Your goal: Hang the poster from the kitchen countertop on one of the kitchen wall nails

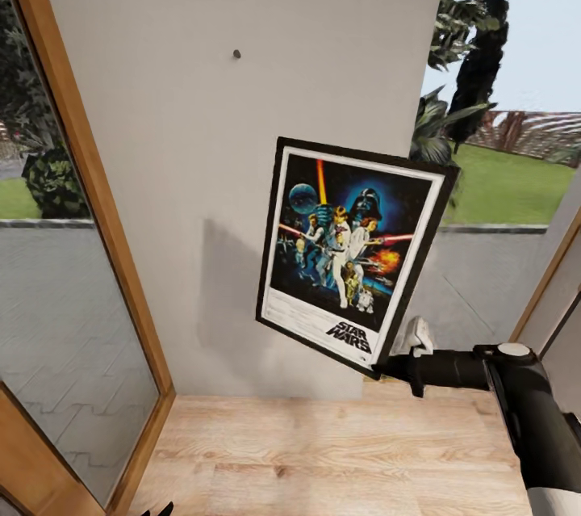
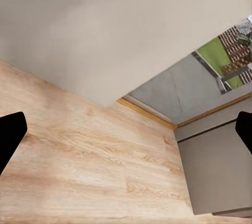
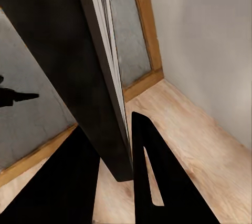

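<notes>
The window (image 1: 48, 274) with its wooden frame stands at nine o'clock, close beside the grey wall (image 1: 202, 177). On that wall a nail (image 1: 236, 54) sits bare at about eleven o'clock, so the pick-up is done and the hanging is left. The poster (image 1: 347, 253) hangs in the air at three o'clock, tilted, well below and right of the nail. The right gripper (image 1: 386, 371) is clamped on its lower corner; its fingers (image 3: 149, 182) straddle the frame edge. The left gripper (image 2: 126, 132) is spread wide and empty over the wooden floor (image 2: 89, 171). How close the poster is to the wall is hard to judge. Bare wall above it seems free for lifting.
</notes>
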